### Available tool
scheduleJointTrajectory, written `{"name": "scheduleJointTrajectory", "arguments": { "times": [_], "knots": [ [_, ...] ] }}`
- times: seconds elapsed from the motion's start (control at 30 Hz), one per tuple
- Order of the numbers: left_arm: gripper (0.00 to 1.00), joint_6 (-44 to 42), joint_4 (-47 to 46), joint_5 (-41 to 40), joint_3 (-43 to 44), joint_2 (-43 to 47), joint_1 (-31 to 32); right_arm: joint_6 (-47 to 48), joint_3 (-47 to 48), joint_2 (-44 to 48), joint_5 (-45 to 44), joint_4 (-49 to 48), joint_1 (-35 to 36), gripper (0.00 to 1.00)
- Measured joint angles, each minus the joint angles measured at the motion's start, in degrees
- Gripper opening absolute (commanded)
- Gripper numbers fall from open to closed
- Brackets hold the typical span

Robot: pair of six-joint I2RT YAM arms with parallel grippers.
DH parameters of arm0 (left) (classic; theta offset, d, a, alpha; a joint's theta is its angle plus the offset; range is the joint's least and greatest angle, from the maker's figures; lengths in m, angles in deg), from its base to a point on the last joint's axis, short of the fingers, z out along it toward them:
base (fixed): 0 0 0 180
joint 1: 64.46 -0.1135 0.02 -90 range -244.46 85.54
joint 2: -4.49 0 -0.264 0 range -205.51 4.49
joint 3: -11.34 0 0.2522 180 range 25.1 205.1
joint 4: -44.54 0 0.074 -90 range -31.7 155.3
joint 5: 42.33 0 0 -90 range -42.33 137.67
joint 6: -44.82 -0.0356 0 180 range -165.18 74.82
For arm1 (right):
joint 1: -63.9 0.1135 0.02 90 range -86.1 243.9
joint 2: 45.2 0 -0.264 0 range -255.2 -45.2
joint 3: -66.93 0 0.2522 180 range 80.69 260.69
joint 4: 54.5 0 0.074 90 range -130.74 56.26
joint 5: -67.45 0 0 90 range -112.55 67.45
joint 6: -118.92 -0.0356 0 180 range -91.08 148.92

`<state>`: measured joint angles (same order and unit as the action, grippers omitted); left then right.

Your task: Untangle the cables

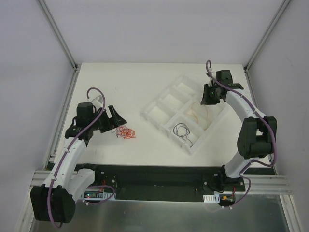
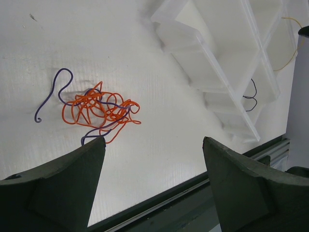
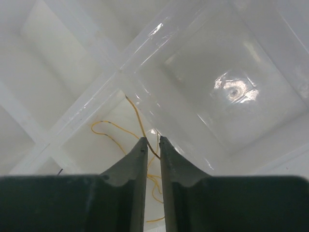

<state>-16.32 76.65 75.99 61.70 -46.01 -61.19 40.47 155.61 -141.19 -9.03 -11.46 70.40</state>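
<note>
A tangle of orange-red and dark purple cables (image 1: 126,132) lies on the white table; it fills the left of the left wrist view (image 2: 99,108). My left gripper (image 1: 112,118) is open and empty just left of it, its left fingertip (image 2: 94,145) at the tangle's near edge. A dark cable (image 1: 183,130) lies alone in a near compartment of the clear tray (image 1: 149,113). My right gripper (image 3: 153,140) hovers over the tray, jaws nearly closed on a thin yellow cable (image 3: 137,113) that trails into the compartment below.
The clear divided tray (image 2: 203,53) lies at an angle in the middle right of the table. The black base rail (image 1: 159,176) runs along the near edge. White walls with metal posts close in the back and both sides.
</note>
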Motion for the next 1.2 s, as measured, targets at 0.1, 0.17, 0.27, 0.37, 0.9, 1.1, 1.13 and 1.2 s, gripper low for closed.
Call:
{"name": "scheduleJointTrajectory", "arguments": {
  "times": [0.1,0.17,0.27,0.37,0.9,1.1,1.13,1.2],
  "knots": [
    [0.81,0.02,0.04,0.02,0.00,0.42,0.00,-0.04,0.00,0.00,-0.04,0.04,0.70,0.00],
    [0.81,0.02,0.04,0.02,0.00,0.68,0.00,-0.33,0.00,0.02,0.02,0.09,1.57,0.00],
    [0.81,0.02,0.04,0.02,0.00,0.42,0.00,-1.07,-0.66,0.17,0.07,-0.68,4.07,0.00],
    [0.80,0.02,0.02,0.02,0.00,-0.96,0.00,-2.43,-4.20,0.96,0.09,-2.54,6.67,0.00],
    [0.70,0.11,0.09,0.31,0.00,-10.27,0.00,-5.16,-8.02,2.75,-8.33,0.15,11.34,0.55],
    [0.63,0.00,0.00,-0.48,0.00,-12.07,0.13,-6.40,-2.03,9.57,-14.78,3.02,19.15,0.61],
    [0.62,0.00,0.02,-0.94,0.00,-12.55,0.13,-7.04,-1.33,10.36,-15.19,2.45,21.22,0.62],
    [0.54,0.00,0.02,-2.01,0.00,-13.00,0.42,-8.59,-1.18,11.56,-14.34,-0.37,25.46,0.62]
  ]
}}
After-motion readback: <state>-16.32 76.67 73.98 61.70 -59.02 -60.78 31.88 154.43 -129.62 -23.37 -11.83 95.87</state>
